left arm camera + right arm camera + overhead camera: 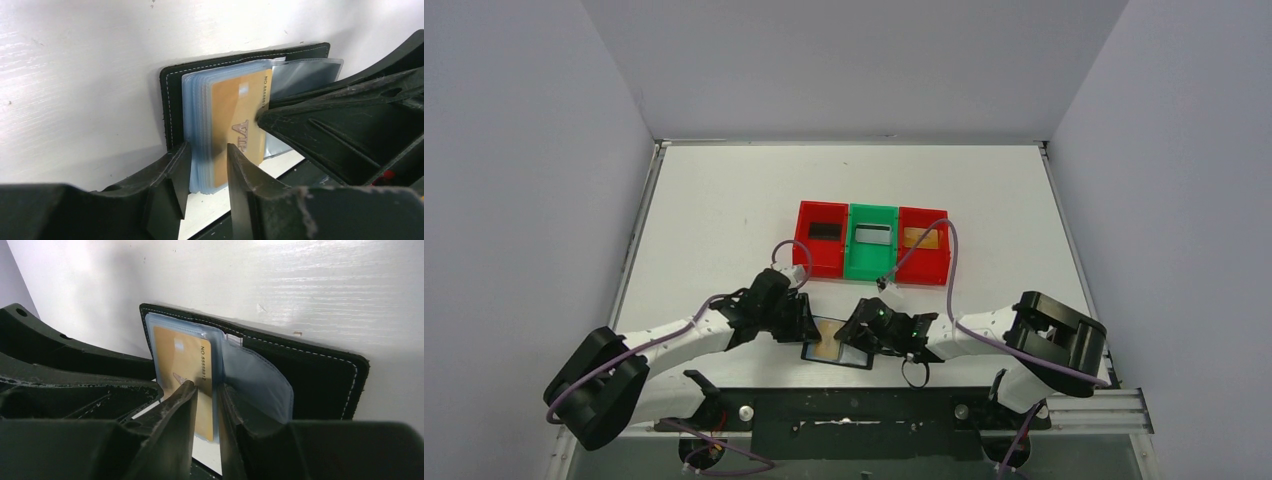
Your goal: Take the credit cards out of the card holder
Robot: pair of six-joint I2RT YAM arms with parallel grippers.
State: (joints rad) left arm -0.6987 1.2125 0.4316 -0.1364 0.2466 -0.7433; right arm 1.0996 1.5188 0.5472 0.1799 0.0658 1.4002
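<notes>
Two grippers meet over the open card holder point(310, 375), which lies flat on the table point(300, 280) between them. One gold credit card point(180, 352), thin, stiff and probably slick, sits in a soft clear sleeve point(196, 105); it is best taken by its exposed edge. Left gripper point(207, 160): jaws appear clamped across the sleeve stack. Right gripper point(205, 390): jaws narrowly apart, card edge between them; whether they pinch cannot be told.
</notes>
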